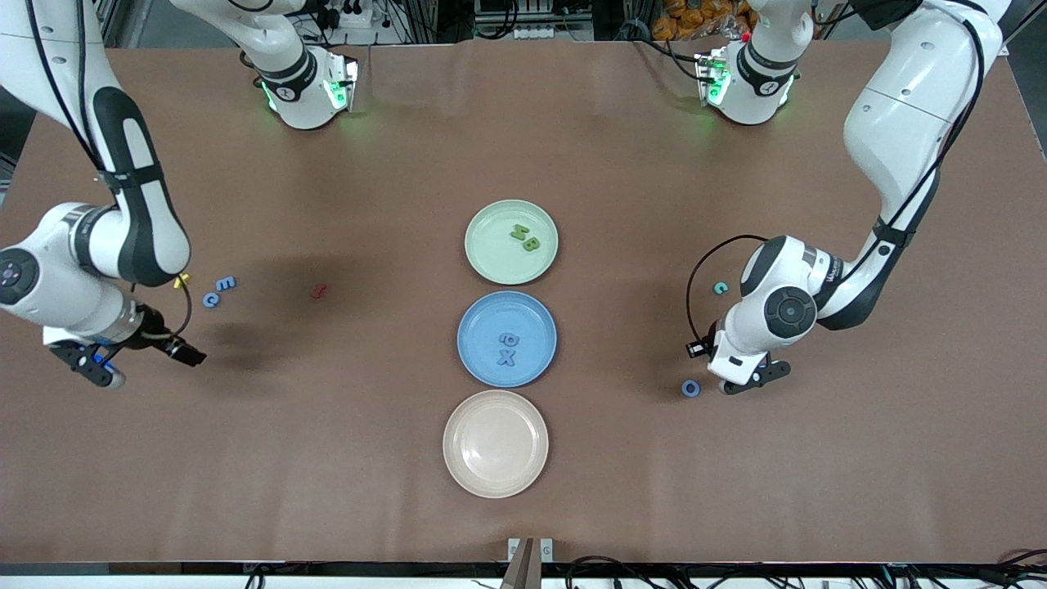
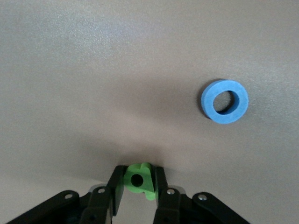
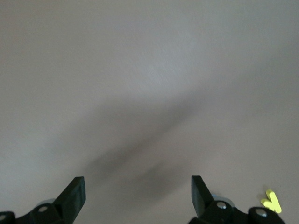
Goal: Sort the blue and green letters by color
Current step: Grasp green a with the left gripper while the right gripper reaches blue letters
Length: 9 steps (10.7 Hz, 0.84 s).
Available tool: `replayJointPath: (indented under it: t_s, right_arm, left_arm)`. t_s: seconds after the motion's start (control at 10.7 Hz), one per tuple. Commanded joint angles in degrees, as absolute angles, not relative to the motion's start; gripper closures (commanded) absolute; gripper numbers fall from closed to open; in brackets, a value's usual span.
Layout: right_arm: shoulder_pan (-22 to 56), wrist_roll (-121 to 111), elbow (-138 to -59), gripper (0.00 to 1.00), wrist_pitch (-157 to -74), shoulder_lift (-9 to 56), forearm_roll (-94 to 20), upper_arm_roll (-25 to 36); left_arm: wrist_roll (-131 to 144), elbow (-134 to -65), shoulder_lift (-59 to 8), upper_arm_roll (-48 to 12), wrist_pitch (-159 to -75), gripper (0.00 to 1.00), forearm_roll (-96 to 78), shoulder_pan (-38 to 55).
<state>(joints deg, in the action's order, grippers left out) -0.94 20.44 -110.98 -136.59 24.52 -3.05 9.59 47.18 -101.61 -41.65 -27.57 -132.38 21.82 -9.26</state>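
Two letters sit on each of the green and blue plates; left gripper point(image 2: 137, 186) grasps a green letter point(image 2: 138, 180); right gripper point(image 3: 138, 196) waits, fingers released; blue O point(image 2: 224, 101), E, C remain.

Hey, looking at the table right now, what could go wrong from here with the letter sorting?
1. The left gripper pinches a small green letter only at its fingertips; it could slip out on the way to the green plate.
2. The blue ring lies beside that gripper; a low move might knock it away.
3. The open right gripper hovers by a yellow letter that isn't blue or green; it might grab that by mistake.
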Motion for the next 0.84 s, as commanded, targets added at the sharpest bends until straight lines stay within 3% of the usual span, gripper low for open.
replayJointPath:
  t_s: [0.0, 0.28, 0.75]
  right_arm:
    - [-2.19, 19.07, -125.56, 0.0, -144.03, 16.01, -1.85, 8.09]
    - [-5.43, 13.47, -131.82, 0.0, -149.57, 14.51, -1.76, 8.09]
    - [-7.91, 11.86, -135.52, 0.0, -155.37, 16.78, -1.76, 7.91]
  left_arm:
    - [49.04, -100.63, -42.63, -27.33, -132.98, 0.98, 24.08, -8.61]
    - [57.45, -100.37, -41.05, -27.68, -132.19, 1.0, 24.17, -4.24]
    - [79.05, -98.36, -41.13, -30.94, -132.1, 1.0, 23.2, 11.56]
